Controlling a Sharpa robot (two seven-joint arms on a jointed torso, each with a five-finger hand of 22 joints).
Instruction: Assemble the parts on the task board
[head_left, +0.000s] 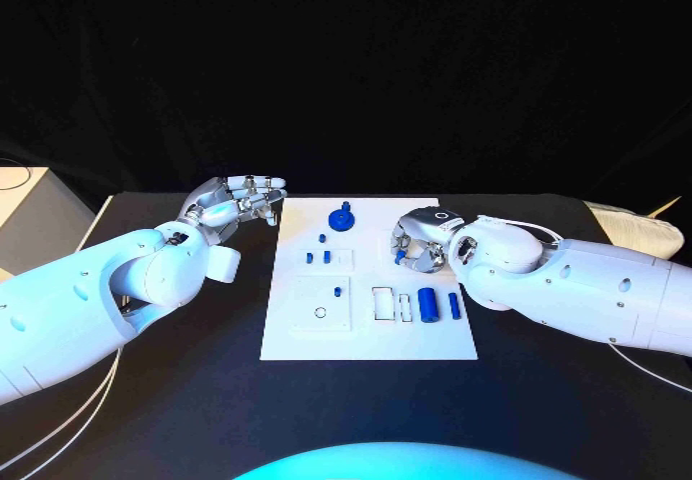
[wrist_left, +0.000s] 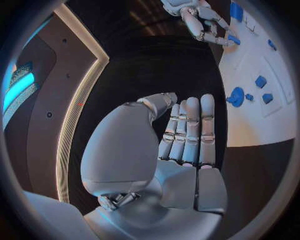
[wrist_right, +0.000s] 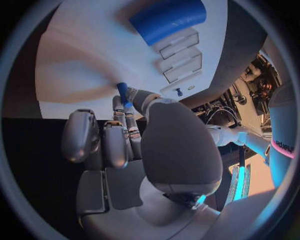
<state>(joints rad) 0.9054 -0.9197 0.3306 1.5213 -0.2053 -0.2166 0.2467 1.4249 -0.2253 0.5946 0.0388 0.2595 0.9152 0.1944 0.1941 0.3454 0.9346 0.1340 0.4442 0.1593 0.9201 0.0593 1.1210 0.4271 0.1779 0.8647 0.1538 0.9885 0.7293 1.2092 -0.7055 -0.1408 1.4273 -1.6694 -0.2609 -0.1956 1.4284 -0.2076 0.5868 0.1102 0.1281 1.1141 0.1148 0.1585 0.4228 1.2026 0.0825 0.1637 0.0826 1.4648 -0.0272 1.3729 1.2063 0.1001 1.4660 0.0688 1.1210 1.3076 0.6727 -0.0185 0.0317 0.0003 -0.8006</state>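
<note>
At left, the left robot hand (head_left: 238, 205) hovers beside the task board (head_left: 368, 345), its fingers straight and side by side, holding nothing. On the board lie a blue cylinder (head_left: 427, 302) and round knob (head_left: 342, 219). At right, the right robot hand (head_left: 421, 238) pinches a small blue peg (wrist_right: 122, 91); it should be lowered upright, squarely over its hole, before release.

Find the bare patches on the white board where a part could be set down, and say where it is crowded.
Free: the task board strip along its near edge, below the recesses, and its far left corner beside the left hand. Crowded: the middle rows of small blue parts and the right side, where the right hand hovers.
</note>
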